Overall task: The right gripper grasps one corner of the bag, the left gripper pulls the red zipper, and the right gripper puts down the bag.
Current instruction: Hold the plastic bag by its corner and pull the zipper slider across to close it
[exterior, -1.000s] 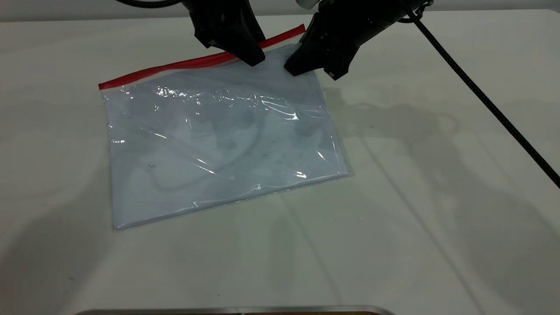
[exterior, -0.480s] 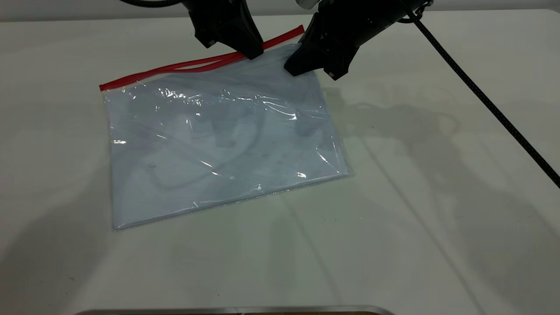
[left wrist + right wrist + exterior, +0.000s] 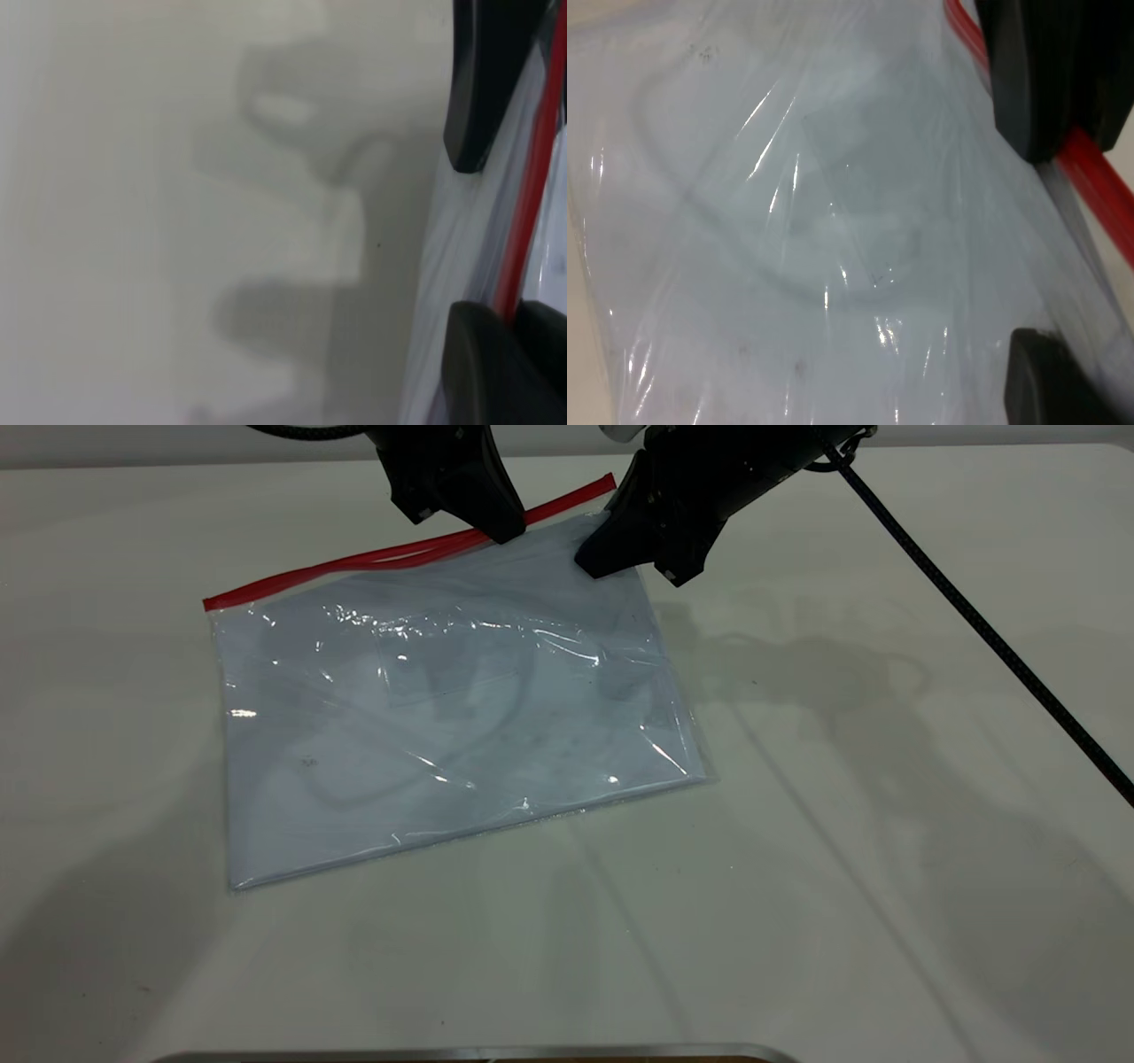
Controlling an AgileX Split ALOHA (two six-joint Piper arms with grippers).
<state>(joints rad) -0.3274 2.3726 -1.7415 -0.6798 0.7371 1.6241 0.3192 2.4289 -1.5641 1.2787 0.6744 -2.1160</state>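
The bag (image 3: 443, 717), a clear pouch with white sheets inside, is held up off the white table (image 3: 886, 868) by its zipper edge. Its red zipper (image 3: 354, 562) runs along the far edge and parts into two strands beside my left gripper (image 3: 507, 533). That gripper is shut on the red strip (image 3: 523, 248), which passes between its fingers (image 3: 483, 363). My right gripper (image 3: 611, 558), trailing a braided cable (image 3: 974, 620), is shut on the bag's far right corner. In the right wrist view one finger (image 3: 1050, 381) rests on the plastic (image 3: 833, 230), with the left gripper (image 3: 1045, 80) on the zipper (image 3: 1099, 177) beyond it.
The cable slants across the right side of the table. A metal edge (image 3: 478, 1052) runs along the table's near border. Bare tabletop surrounds the bag on the left, front and right.
My left gripper has closed on the zipper. The red strip beside it has split into two strands. The right gripper has stayed put.
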